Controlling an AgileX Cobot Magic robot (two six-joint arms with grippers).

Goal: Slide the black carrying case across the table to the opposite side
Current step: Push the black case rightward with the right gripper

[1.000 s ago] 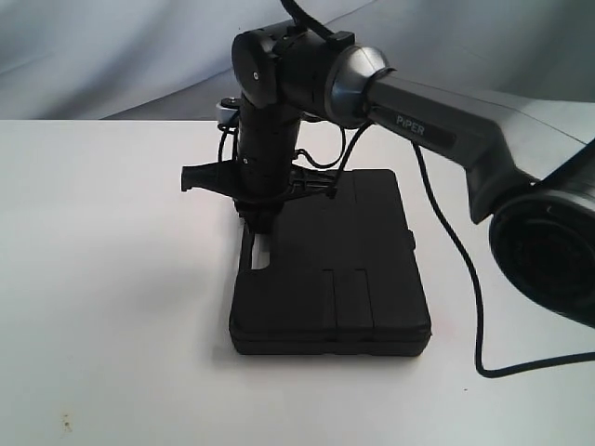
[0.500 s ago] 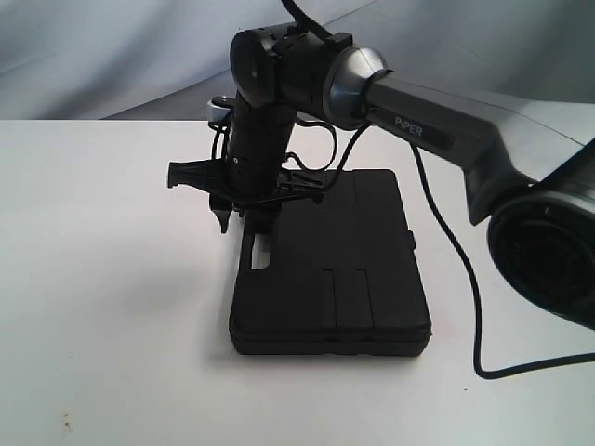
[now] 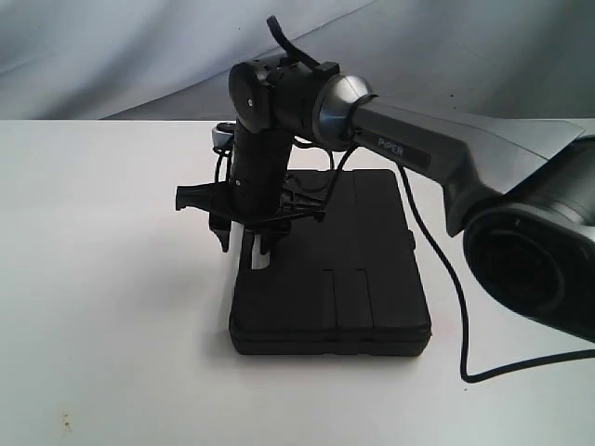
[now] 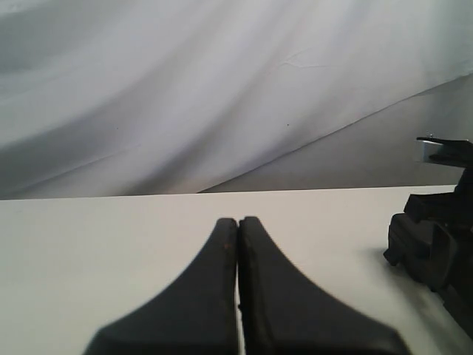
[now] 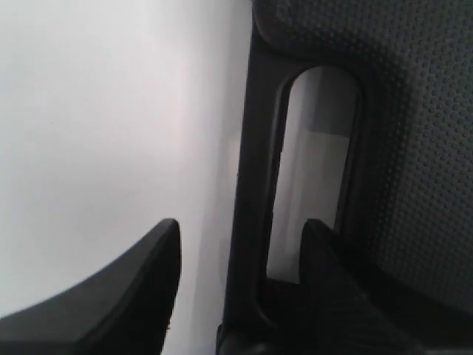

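My right pincer [image 3: 244, 247] open, astride the case's [image 3: 353, 279] slotted handle [image 5: 247, 177]; pebbled black plastic. Left pincer [image 4: 238, 225] shut over smooth white table [image 4: 89, 244].

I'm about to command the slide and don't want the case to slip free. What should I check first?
1. Right claw open, one finger on each side of the case handle bar: ok.
2. Claw fingers touching the bar: cannot tell.
3. Black carrying case lying flat on the table: ok.
4. Nothing seen on the table left of the case in the exterior view: ok.
5. Left claw shut, over bare table, not on the case: ok.
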